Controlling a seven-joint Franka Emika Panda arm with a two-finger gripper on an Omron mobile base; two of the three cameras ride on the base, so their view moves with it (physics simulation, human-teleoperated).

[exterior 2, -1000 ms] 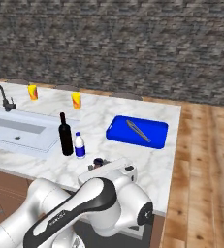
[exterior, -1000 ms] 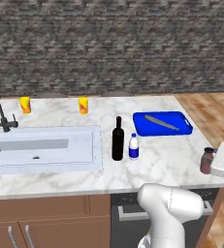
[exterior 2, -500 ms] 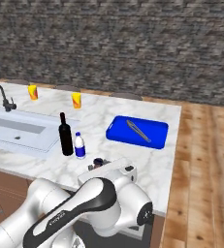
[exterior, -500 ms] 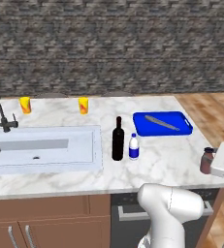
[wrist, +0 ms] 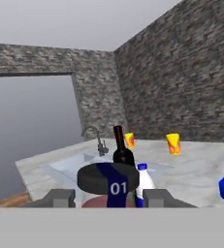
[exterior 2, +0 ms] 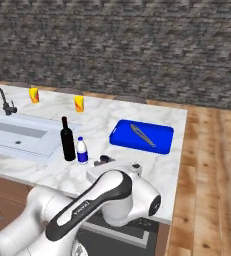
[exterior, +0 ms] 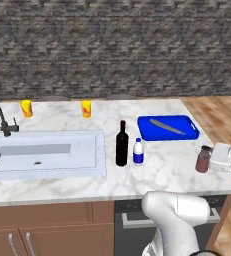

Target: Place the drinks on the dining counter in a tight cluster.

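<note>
On the dining counter the tall black wine bottle and the small white bottle with a blue label stand side by side, just right of the sink. Farther right, near the counter's end, my gripper is shut on the tiny reddish-brown bottle. In the hand view that bottle's dark cap and blue "01" label sit between my fingertips, with the wine bottle and the white bottle straight behind it. From the right base view the small bottle peeks out at the hand.
A blue tray with a knife lies behind the held bottle. Two yellow cups stand at the counter's back edge. The inset sink with a black faucet takes up the left. Wooden floor lies past the counter's right end.
My gripper, with the reddish-brown bottle in it, has shifted slightly left toward the other two bottles. Nothing else has moved.
</note>
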